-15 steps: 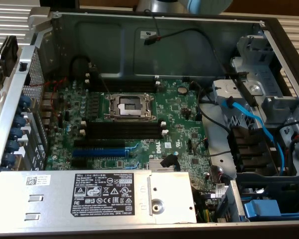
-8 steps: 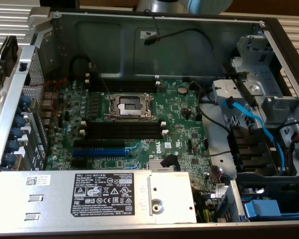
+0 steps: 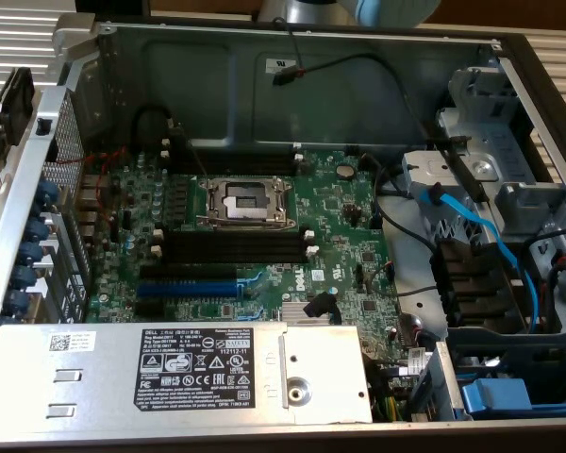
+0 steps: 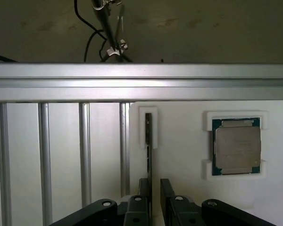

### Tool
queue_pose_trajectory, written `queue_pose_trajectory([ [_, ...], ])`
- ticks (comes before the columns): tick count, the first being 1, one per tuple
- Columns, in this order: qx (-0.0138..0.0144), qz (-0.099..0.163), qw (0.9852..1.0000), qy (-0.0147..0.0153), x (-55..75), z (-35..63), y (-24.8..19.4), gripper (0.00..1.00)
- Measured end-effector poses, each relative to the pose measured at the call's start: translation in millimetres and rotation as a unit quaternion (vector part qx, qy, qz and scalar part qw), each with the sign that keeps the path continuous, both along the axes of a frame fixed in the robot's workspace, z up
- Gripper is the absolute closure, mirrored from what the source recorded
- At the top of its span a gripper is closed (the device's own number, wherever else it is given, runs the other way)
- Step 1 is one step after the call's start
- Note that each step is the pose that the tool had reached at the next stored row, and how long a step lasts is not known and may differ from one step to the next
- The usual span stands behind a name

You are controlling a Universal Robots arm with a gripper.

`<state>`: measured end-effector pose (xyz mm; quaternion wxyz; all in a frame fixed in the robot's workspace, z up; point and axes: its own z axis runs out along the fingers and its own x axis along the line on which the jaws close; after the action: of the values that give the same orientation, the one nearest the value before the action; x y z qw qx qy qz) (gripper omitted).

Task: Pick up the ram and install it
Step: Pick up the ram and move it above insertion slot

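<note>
On the wrist view, ribbed aluminium decking [image 4: 61,155] comes first, ending at a white plate [image 4: 184,141]. The ram [image 4: 148,136] stands on edge in a narrow white holder [image 4: 142,123] at the plate's border. From this angle it is only a thin dark strip, with its faces, chips and label turned away. The gripper [image 4: 154,181] straddles its near end. Its black fingers [image 4: 166,186] are apart, one on each side of the strip, and a sliver of plate shows between the ram and the farther finger. A processor [image 4: 237,147] sits in its own white cradle, well apart from the ram, with bare plate between them. A silver rail [image 4: 141,82] runs crosswise just past the holder's far end.

In the exterior view, the perforated case wall [image 3: 71,189] stands at 9 o'clock. The blue expansion slot [image 3: 187,286] lies at 7 o'clock of the CPU socket [image 3: 245,200]. Long black memory slots [image 3: 231,247] with white end latches run just beside the socket at 6 o'clock, and a second bank [image 3: 231,160] at 12 o'clock. The power supply [image 3: 217,363] walls the 6 o'clock edge. Cables [image 3: 472,222] and the drive cage [image 3: 509,179] crowd 3 o'clock.
</note>
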<state>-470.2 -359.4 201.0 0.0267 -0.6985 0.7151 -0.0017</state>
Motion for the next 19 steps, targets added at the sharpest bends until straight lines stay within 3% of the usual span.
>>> queue_pose_trajectory([
  [5, 0.0001, 0.000, 1.0000, 0.0009, 0.0, -0.2, 0.0, 0.76],
  [14, -0.0002, 0.000, 1.0000, 0.0095, 0.6, -0.4, 0.0, 0.76],
  [16, -0.0012, 0.000, 0.9999, 0.0103, 0.9, -0.8, 0.0, 0.76],
  [19, -0.0053, 0.000, 0.9999, 0.0104, 0.9, -1.2, 0.0, 0.76],
])
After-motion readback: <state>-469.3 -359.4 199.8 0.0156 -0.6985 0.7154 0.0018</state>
